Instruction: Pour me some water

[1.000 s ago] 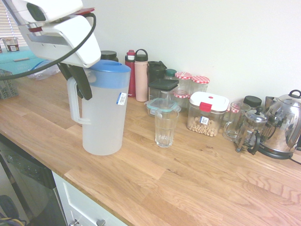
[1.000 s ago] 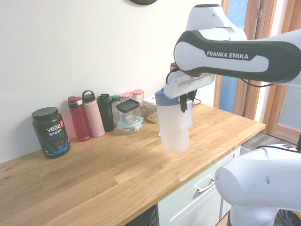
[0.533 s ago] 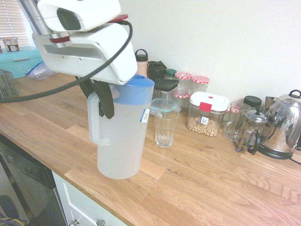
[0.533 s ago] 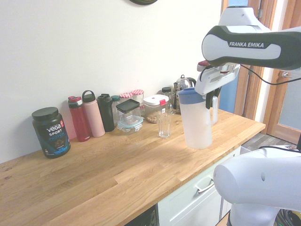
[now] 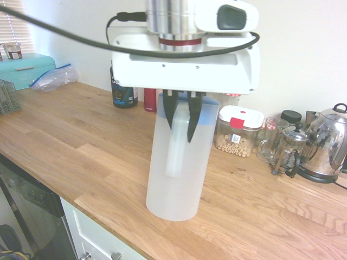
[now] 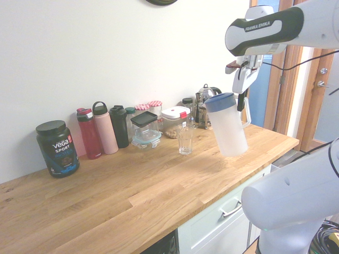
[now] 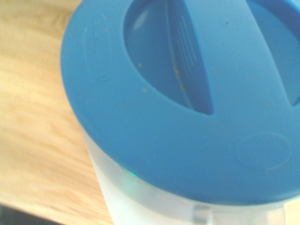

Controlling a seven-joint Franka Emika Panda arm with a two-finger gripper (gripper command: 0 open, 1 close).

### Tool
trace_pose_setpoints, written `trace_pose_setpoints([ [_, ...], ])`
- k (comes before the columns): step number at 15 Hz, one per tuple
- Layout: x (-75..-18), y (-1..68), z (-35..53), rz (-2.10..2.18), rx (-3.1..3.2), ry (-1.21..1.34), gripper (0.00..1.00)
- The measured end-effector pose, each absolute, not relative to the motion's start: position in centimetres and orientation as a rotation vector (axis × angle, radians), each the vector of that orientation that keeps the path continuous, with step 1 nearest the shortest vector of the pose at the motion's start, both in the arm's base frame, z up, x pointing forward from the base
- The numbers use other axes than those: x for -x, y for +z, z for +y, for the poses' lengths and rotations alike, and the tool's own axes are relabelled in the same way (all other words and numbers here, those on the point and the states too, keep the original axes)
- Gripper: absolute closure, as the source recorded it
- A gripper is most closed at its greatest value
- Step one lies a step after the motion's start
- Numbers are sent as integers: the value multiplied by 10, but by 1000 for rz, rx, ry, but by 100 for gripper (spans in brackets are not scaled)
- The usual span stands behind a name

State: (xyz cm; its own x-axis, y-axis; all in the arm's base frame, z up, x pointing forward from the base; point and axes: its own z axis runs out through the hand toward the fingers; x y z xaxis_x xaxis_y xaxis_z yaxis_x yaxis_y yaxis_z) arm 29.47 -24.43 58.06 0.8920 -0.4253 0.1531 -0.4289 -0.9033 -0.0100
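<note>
Second exterior view takes in the whole wooden countertop (image 6: pixel 132 196), and it alone shows that the frosted jug (image 6: pixel 229 127) hangs clear of the wood, tilted, its base swung away from the claw (image 6: pixel 242 103) and its blue lid (image 6: pixel 219 100) leaning toward the row of containers along the wall. That row sits well off to one side of the claw in this view: a dark Vega Sport tub (image 6: pixel 57 148) farthest away, then a red bottle (image 6: pixel 89 133), a pink bottle (image 6: pixel 104 128), a dark green bottle (image 6: pixel 119 126), and an empty drinking glass (image 6: pixel 185 140) standing nearest, below and to the side of the jug. The first exterior view hides that glass behind the jug (image 5: pixel 177 162), but it gives the grip plainly: the claw (image 5: pixel 181 115) points down with its two dark fingers (image 5: pixel 192 118) pinched on the top of the jug's white side handle (image 5: pixel 176 146), the handle facing the camera. It also shows a steel kettle (image 5: pixel 325 143), a French press (image 5: pixel 288 151) and a red-latched tub of nuts (image 5: pixel 237 131) beyond the jug. The wrist view shows only the lid (image 7: pixel 187 98) from close above, with frosted wall beneath it and wood behind. The water itself cannot be made out through the frosted wall in any view.
</note>
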Motion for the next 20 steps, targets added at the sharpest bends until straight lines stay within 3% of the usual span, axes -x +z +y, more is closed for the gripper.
trace_pose_setpoints([
  [9,-375,563,-235,-184,-2896,86,100],
  [20,-439,557,-180,-47,-2603,27,100],
])
